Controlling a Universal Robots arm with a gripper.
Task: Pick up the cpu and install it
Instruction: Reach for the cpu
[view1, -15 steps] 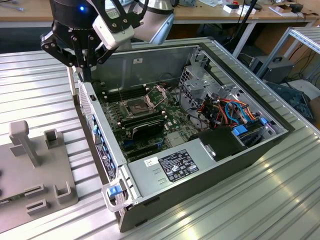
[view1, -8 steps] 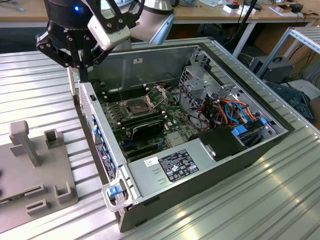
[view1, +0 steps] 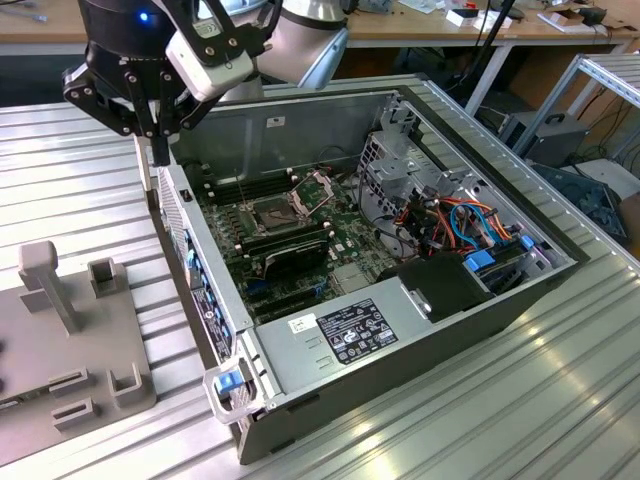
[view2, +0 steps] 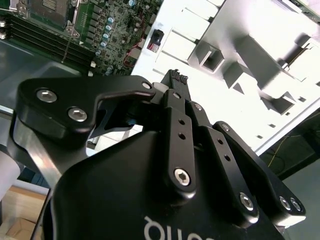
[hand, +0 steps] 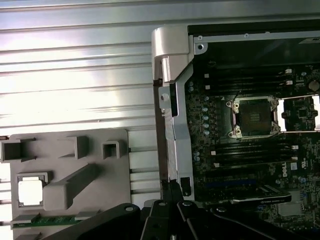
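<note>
The cpu (hand: 30, 192), a small bright square chip, lies flat in a pocket of the grey fixture tray (hand: 90, 150) beside the computer case. My gripper (view1: 157, 143) hangs above the case's rear edge, between the tray and the motherboard, with its fingers closed together and nothing held. The second wrist view shows the same gripper (view2: 175, 76) from behind, its tips meeting. The cpu socket (view1: 274, 212) on the motherboard is empty and its hinged metal frame (view1: 318, 187) is swung open. In the first wrist view, the socket (hand: 253, 117) lies well to one side of the gripper (hand: 171, 196).
The open computer case (view1: 400, 330) lies on a ribbed metal table (view1: 80, 180). A long black expansion card (view1: 285, 255) sits just beside the socket. Drive cage and coloured cables (view1: 450, 215) fill the case's far side. The grey tray (view1: 60, 340) has upright posts.
</note>
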